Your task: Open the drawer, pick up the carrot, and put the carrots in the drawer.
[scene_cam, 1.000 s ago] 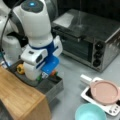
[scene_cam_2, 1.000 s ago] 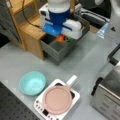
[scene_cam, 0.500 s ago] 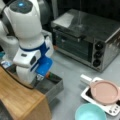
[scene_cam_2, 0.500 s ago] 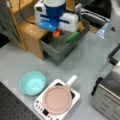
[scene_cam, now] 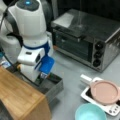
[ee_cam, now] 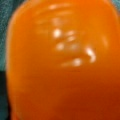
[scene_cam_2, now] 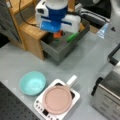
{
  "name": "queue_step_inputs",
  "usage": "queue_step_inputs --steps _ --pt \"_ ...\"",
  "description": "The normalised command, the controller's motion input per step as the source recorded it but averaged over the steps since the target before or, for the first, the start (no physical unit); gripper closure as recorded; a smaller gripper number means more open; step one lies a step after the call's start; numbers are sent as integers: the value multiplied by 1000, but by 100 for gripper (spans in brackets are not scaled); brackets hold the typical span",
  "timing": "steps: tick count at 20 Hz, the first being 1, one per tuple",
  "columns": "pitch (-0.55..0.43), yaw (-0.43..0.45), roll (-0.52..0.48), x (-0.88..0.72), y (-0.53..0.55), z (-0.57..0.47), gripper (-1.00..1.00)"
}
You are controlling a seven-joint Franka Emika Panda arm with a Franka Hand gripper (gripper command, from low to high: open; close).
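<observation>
We're on the put-in step: gripper [scene_cam_2: 58,33] low over the open drawer [scene_cam_2: 63,48], jaws gripping the carrot [ee_cam: 62,65] (fills wrist view); release needs them opened.

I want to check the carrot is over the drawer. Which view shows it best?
A front view: the carrot shows orange under the gripper, above the open drawer, beside a green vegetable. The wrist view is filled by the carrot, without surroundings. In a front view the arm hides it.

light: even, dim | front views: soft blur | wrist view: defocused, specular glints
</observation>
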Motion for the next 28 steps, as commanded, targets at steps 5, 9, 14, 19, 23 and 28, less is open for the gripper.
queue_step_inputs --steps 5,9,14,19,23,28 --pt "-102 311 -232 -72 -3 -25 100" --pt "-122 404 -250 -64 -23 -38 100" --pt "-177 545 -153 -76 -106 -120 100" --pt "-91 482 -8 -129 -108 -153 100" --pt "-68 443 21 -96 -107 -108 100" --pt "-71 431 86 -22 13 -125 100"
